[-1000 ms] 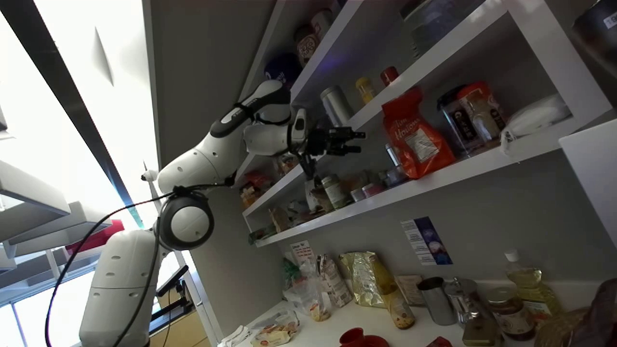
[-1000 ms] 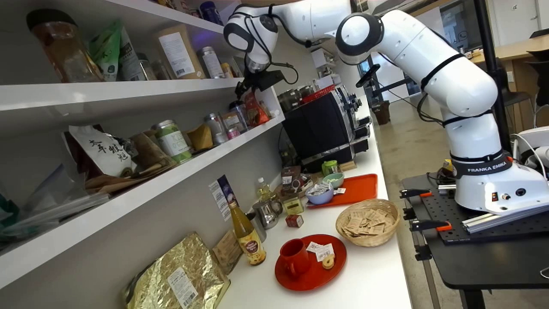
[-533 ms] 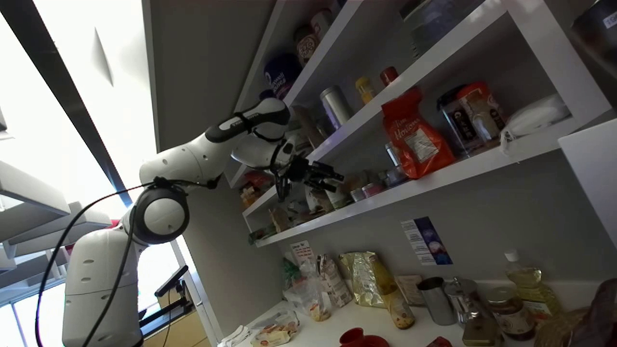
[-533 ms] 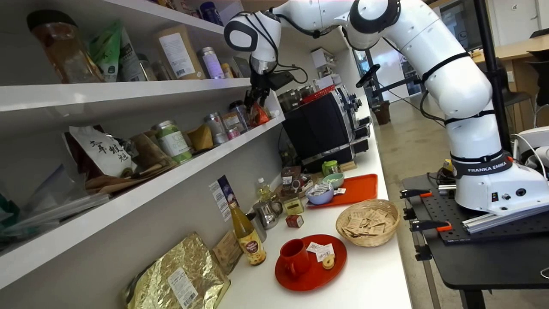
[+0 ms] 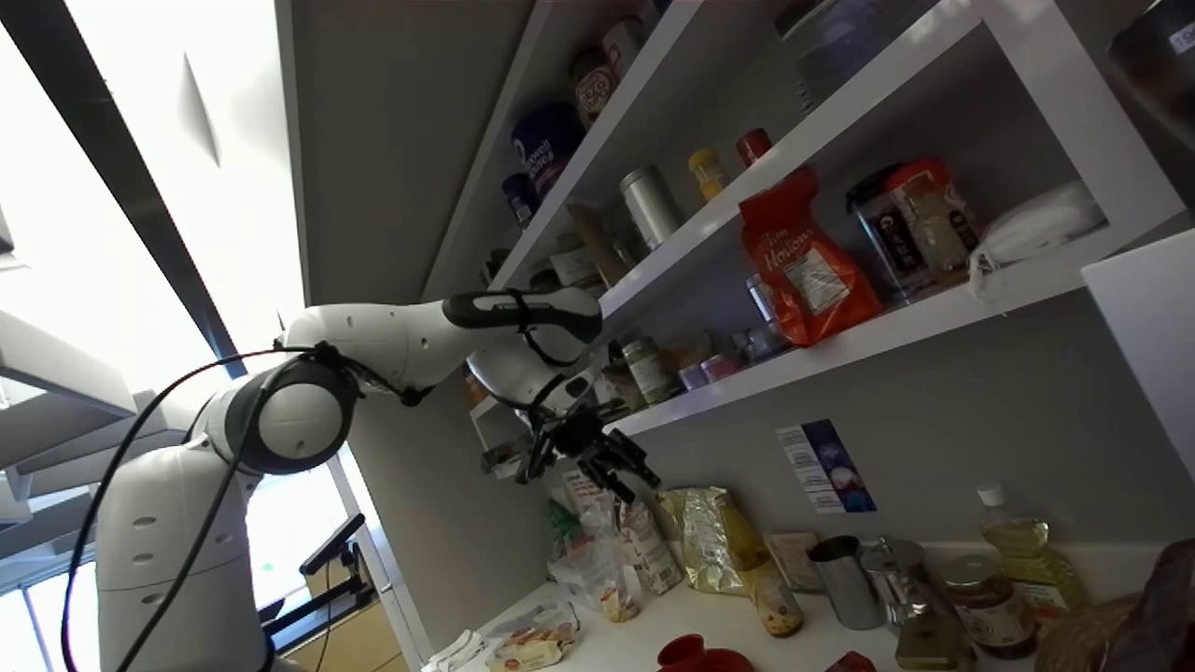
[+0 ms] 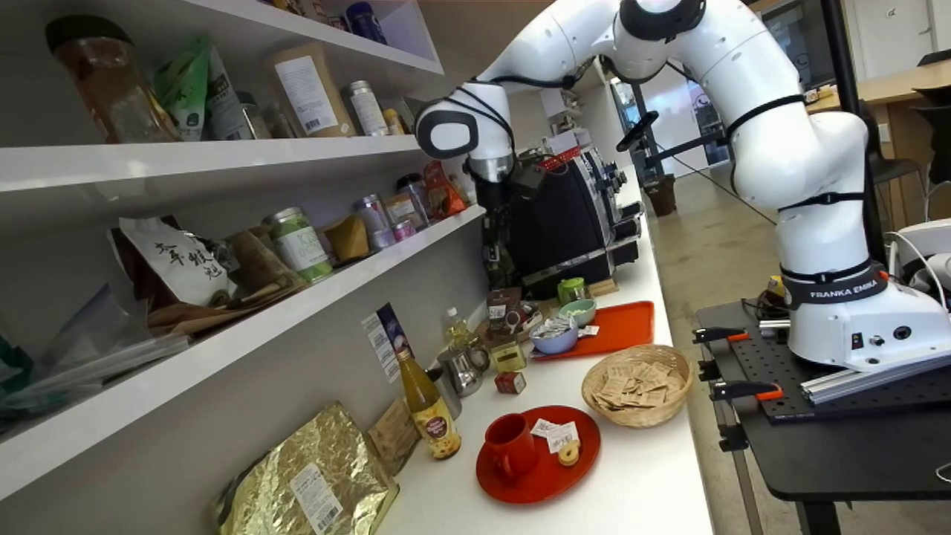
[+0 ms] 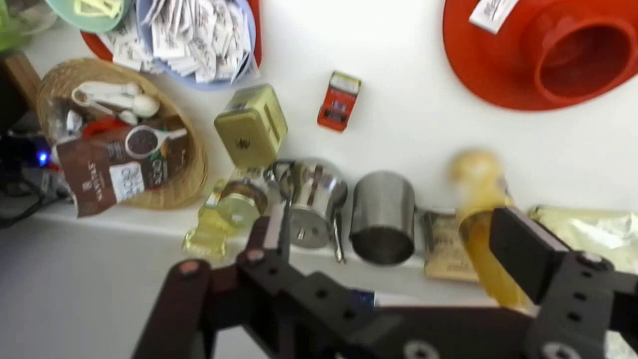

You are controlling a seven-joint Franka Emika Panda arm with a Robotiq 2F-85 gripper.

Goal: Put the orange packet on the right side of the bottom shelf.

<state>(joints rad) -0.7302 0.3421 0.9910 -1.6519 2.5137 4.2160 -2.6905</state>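
The orange packet (image 5: 810, 266), shiny red-orange with pale lettering and a pale label, stands leaning on the bottom shelf (image 5: 934, 315), toward its right part in this exterior view. The packet (image 6: 443, 193) also shows at the far end of the shelf board (image 6: 186, 371) in an exterior view. It is out of the wrist view. My gripper (image 5: 640, 483) is apart from the packet, lower than it and out in front of the shelf. It also shows in an exterior view (image 6: 493, 271). In the wrist view the gripper (image 7: 396, 224) is open with nothing between its fingers, pointing down at the counter.
Jars (image 5: 901, 233) and a white bag (image 5: 1041, 224) stand beside the packet. On the counter below are a steel pitcher (image 7: 383, 214), a yellow bottle (image 7: 491, 249), a red plate (image 7: 478, 60) with a red cup and a gold bag (image 6: 312, 475). A black machine (image 6: 565, 223) stands beyond the shelf.
My gripper has come down from beside the upper shelf to below the bottom shelf's level, turning its fingers downward. The orange packet has not moved.
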